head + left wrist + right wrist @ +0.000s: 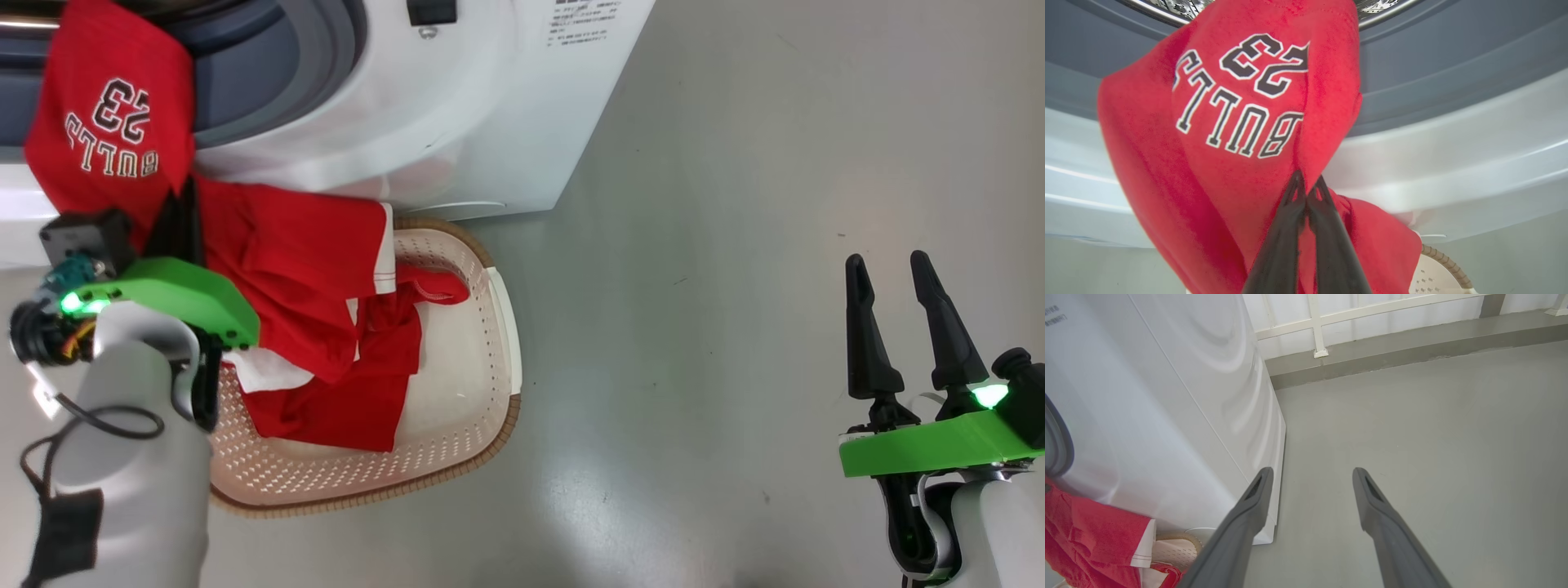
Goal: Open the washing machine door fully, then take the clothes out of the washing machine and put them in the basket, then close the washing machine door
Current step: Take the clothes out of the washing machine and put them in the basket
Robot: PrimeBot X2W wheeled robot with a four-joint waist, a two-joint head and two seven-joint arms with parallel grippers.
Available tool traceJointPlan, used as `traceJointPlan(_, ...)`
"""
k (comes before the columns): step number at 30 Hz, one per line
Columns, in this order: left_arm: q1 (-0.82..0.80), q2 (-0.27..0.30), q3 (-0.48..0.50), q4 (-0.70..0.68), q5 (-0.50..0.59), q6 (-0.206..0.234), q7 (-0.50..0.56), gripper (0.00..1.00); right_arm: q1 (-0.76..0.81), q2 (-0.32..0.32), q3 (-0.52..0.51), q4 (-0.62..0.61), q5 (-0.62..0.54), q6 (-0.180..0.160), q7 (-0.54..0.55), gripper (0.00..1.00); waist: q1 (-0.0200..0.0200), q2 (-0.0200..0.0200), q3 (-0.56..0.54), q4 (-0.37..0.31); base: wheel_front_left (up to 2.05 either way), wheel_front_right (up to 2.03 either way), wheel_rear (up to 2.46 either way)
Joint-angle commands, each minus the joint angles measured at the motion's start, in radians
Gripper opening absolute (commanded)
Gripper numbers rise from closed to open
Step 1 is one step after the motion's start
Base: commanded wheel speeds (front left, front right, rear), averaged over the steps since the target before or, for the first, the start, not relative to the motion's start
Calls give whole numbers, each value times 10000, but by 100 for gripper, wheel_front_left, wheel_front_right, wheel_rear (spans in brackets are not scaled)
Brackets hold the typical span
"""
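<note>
The left gripper (pixel 1309 182) has its two fingers pressed together, clamped on a fold at the lower edge of the jersey (pixel 110 122). The jersey hangs out of the mouth of the washer (pixel 457 106), draped over the grey-blue seal (pixel 277 73), its "BULLS 23" print facing out and upside down in the head view. In the left wrist view the steel edge of the drum (pixel 1384 8) shows just above the jersey.

The basket (pixel 469 367) sits on the floor (pixel 735 245), right against the washer's front. Red clothes (pixel 326 327) lie mostly in its left half, one piece with white trim spread over the far left rim, and a bit of white cloth (pixel 261 371) lies among them on the left. The right half of the basket is mostly bare. Whether the jersey joins the red pile below it I cannot tell.

The right gripper (pixel 887 261) hangs well to the right of the basket, over the floor, its fingers spread wide apart and holding nothing.
</note>
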State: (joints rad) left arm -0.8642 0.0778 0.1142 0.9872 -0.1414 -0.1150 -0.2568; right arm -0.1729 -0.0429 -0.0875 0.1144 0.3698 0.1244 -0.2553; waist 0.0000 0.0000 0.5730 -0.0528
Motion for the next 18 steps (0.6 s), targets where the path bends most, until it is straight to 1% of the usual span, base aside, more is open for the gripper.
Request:
traceJointPlan(1,383,291,187,-207,81,-50,-49,0,-26,-74,167,-213,48,63,-65,100,0,0,-24,17,0,0,0)
traceJointPlan(13,1665,-171,-577,209,-26,-150,-49,0,-21,-74,50,-262,-25,63,-65,100,0,0,-4,351,0,0,0)
traceJointPlan(18,1961,-246,-1178,657,-296,-154,-49,0,-28,-74,47,-268,-65,63,-65,100,0,0,-12,396,0,0,0)
